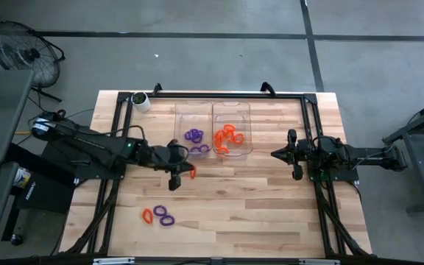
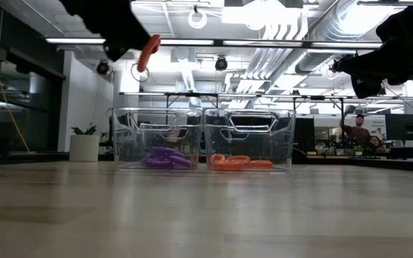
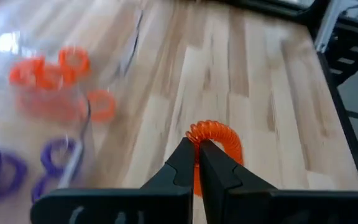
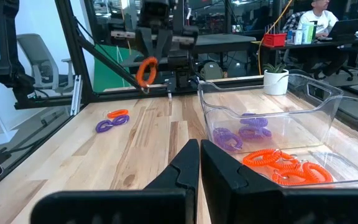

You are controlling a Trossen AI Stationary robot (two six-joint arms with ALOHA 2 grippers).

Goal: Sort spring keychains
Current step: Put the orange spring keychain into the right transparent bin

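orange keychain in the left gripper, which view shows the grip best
Left wrist view: the left gripper is shut on the orange keychain, seen close. The right wrist view and low view show it dangling above the table; the high view shows a speck.

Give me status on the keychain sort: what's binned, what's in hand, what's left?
Mostly done: purple keychains lie in the left clear tray, orange keychains in the right clear tray. In hand: the left gripper holds an orange keychain raised above the table near the trays. Left: a small cluster of one orange and two purple on the wood. The right gripper waits shut at the table's right side.
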